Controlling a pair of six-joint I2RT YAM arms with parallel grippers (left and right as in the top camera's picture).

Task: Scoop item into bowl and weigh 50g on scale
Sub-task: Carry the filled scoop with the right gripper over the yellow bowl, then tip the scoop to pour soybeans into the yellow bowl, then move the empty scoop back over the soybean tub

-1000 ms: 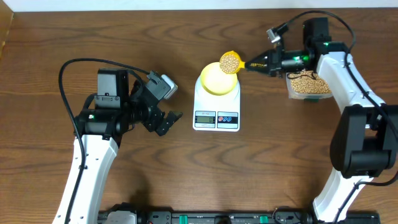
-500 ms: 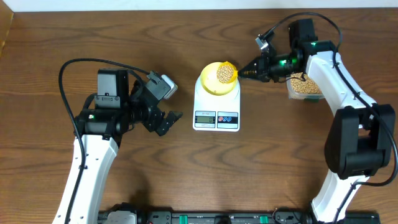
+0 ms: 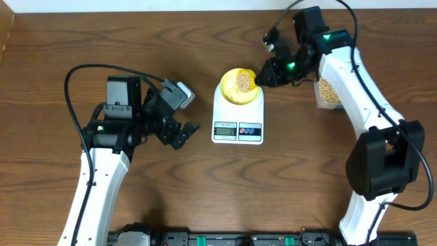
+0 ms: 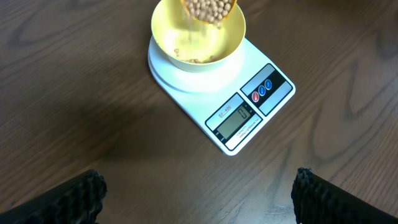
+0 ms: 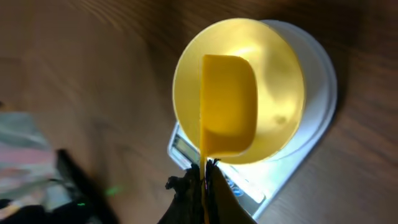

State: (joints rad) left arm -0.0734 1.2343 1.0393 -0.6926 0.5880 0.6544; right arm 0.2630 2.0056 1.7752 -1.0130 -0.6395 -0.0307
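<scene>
There was one white digital scale [image 3: 237, 124] with three round buttons [image 4: 256, 96], one yellow bowl [image 3: 229, 93], one yellow scoop [image 5: 229, 106], one clear container [image 3: 324, 104], many tan beans [image 4: 210, 9], and two robot arms [image 3: 101, 179].

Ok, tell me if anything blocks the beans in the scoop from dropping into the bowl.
Nothing visible does. The right gripper holds the yellow scoop directly over the open mouth of the bowl on the scale, with the beans just above it and only air between.
</scene>
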